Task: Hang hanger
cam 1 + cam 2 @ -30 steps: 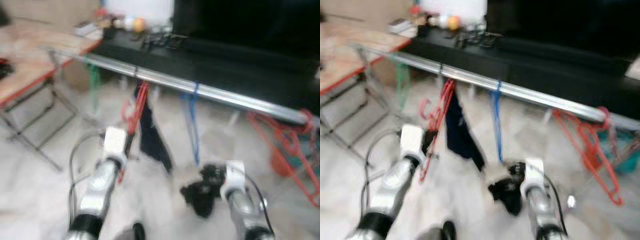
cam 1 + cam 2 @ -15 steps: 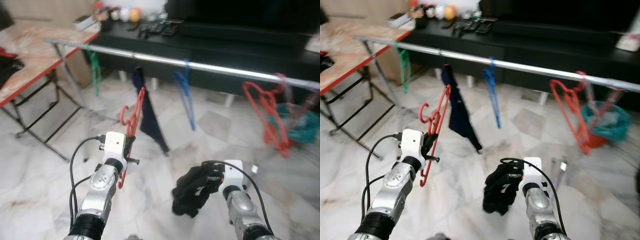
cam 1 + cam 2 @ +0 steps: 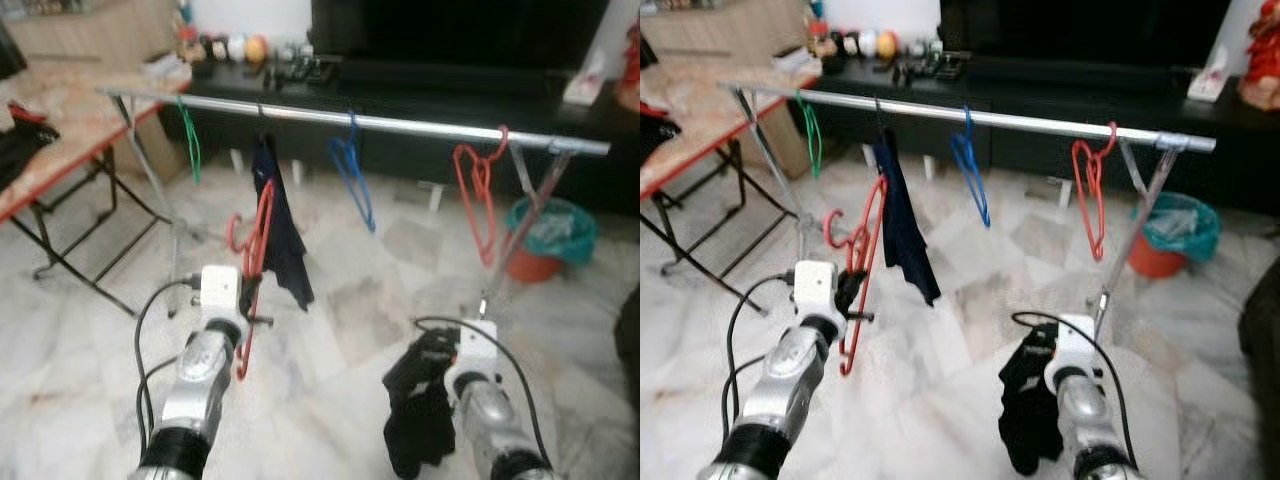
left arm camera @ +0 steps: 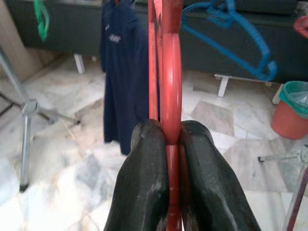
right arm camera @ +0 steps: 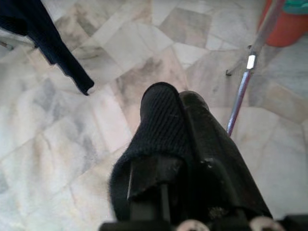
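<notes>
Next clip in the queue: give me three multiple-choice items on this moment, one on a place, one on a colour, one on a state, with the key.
1. Where does the dark garment hang on the rail?
A. between the green hanger and the blue hanger
B. at the far right end
C. on the floor

2. What colour is the hanger in the left tool?
A. green
B. blue
C. red

3. What state is the right tool in?
A. open and bare
B. shut on a black cloth
C. gripping the rail

Key: 1 A, it hangs between those two; 2 C, red plastic sits between the fingers; 3 B, black cloth wraps the closed fingers.
</notes>
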`<state>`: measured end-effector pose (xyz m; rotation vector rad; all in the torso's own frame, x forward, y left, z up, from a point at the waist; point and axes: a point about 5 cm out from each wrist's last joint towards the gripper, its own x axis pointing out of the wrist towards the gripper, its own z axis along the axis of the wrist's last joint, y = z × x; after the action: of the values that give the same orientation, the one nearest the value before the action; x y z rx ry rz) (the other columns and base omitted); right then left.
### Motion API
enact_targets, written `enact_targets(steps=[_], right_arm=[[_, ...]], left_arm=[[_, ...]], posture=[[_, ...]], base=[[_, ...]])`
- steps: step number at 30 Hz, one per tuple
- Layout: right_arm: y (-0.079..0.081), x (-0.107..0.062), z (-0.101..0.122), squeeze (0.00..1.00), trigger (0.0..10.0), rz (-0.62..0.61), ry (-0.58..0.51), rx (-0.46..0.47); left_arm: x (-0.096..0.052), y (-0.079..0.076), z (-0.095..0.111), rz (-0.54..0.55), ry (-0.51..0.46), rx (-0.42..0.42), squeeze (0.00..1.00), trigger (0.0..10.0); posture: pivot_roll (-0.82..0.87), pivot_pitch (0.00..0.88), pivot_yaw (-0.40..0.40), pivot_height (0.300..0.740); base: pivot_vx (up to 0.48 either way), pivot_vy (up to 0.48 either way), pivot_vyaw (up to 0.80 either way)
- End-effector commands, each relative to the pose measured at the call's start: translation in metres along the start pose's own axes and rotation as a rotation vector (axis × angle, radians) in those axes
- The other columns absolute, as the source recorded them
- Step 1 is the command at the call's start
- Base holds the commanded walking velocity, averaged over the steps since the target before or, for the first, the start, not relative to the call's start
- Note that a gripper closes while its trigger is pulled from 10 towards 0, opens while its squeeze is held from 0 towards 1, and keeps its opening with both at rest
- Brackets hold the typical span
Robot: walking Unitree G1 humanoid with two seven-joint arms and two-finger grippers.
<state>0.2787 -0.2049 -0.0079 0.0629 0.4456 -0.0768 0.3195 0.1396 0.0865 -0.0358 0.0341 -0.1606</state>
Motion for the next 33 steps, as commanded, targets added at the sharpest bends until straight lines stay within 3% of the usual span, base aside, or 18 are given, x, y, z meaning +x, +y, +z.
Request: enact_targets(steps=[1,14,29,33], right_arm=[[0.0139,0.0035,0.0070,0.00,10.0,0.036,-0.033,0.005],[0.0148,0.0040,0.0064,0.00,10.0,0.023,-0.024,0.015],[0.0164,0.0033,0.0045,0.00,10.0,0.013,-0.024,0.018],[0.0134,0.0022,0.0033,0.00,10.0,0.001,-0.028,0.020]], left_arm=[[-0.0013,0.0112,0.0013,0.034,0.003,0.010,0.00,10.0],[-0.0008,0.0093,0.0013,0.019,0.003,0.010,0.00,10.0],[0.0000,0.0087,0.0022,-0.002,0.005,0.018,0.00,10.0],[0.0006,0.0086,0.0033,-0.011,0.002,0.029,0.00,10.0]], posture=[[-0.08,0.043,0.028,0.740],[-0.08,0.025,0.034,0.740],[-0.08,0.023,0.056,0.740],[-0.08,0.030,0.058,0.740]], base=[[0.000,0.480,0.00],[0.000,0.480,0.00],[0.000,0.480,-0.74],[0.000,0.159,-0.25]])
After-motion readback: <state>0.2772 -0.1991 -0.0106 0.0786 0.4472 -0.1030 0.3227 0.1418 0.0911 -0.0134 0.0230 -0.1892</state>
